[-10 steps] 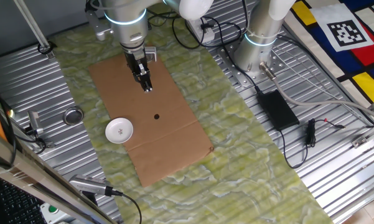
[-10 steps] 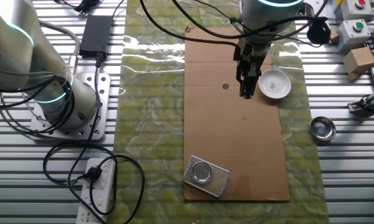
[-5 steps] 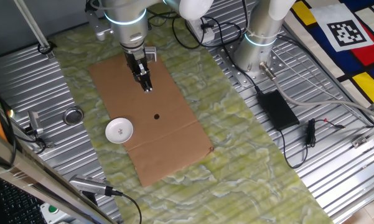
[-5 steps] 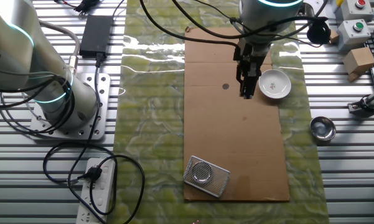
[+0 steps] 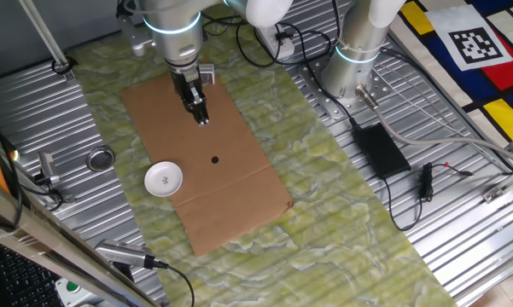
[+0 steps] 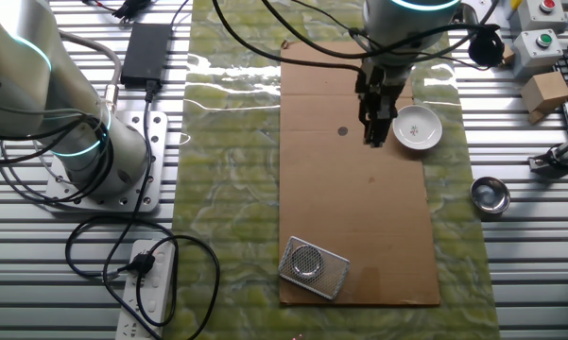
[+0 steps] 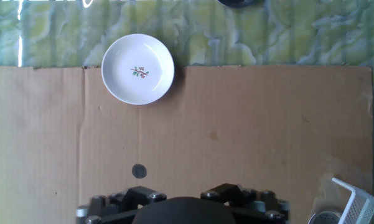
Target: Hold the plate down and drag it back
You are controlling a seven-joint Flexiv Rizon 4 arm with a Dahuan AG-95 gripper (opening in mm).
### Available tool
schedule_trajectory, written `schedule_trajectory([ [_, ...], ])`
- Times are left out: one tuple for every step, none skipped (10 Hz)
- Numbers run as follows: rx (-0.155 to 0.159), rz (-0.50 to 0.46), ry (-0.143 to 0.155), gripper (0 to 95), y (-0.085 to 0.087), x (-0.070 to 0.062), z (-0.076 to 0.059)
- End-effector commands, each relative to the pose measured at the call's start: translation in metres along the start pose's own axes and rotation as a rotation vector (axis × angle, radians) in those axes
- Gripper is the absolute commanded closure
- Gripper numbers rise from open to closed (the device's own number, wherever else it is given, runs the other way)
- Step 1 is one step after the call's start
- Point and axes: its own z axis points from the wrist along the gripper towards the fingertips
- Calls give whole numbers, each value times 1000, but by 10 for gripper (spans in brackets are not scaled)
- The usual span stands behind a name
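Note:
The plate (image 5: 163, 178) is a small white dish with a tiny mark at its centre. It lies on the edge of a brown cardboard sheet (image 5: 239, 170). It also shows in the other fixed view (image 6: 418, 127) and in the hand view (image 7: 137, 68). My gripper (image 5: 202, 120) hangs over the cardboard, apart from the plate and above the surface. In the other fixed view my gripper (image 6: 375, 140) is just left of the plate. Its fingers are wide open and hold nothing. In the hand view only the dark fingertip mass (image 7: 183, 210) shows at the bottom edge.
A dark dot (image 5: 215, 159) marks the cardboard. A grey metal bowl (image 5: 101, 159) lies on the ribbed table beyond the plate. A metal mesh piece (image 6: 314, 266) sits at the cardboard's far end. A second arm's base (image 5: 354, 68), a black power brick (image 5: 380, 149) and cables stand at the side.

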Motion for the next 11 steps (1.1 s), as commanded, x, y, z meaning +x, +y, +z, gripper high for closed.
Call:
schedule_trajectory([
  [-10, -234, 26, 950, 0, 0, 0],
  [-11, -235, 28, 950, 0, 0, 0],
  [-11, -238, 29, 950, 0, 0, 0],
  [-11, -250, 35, 950, 0, 0, 1],
  [-15, -268, 53, 950, -2, 0, 4],
  [-10, -280, 64, 950, -5, 1, 8],
  [48, -327, 102, 950, -14, 6, 16],
  [83, -365, 116, 950, -25, 12, 22],
  [97, -395, 126, 950, -40, 19, 28],
  [108, -421, 132, 950, -52, 23, 32],
  [115, -457, 138, 950, -68, 27, 36],
])
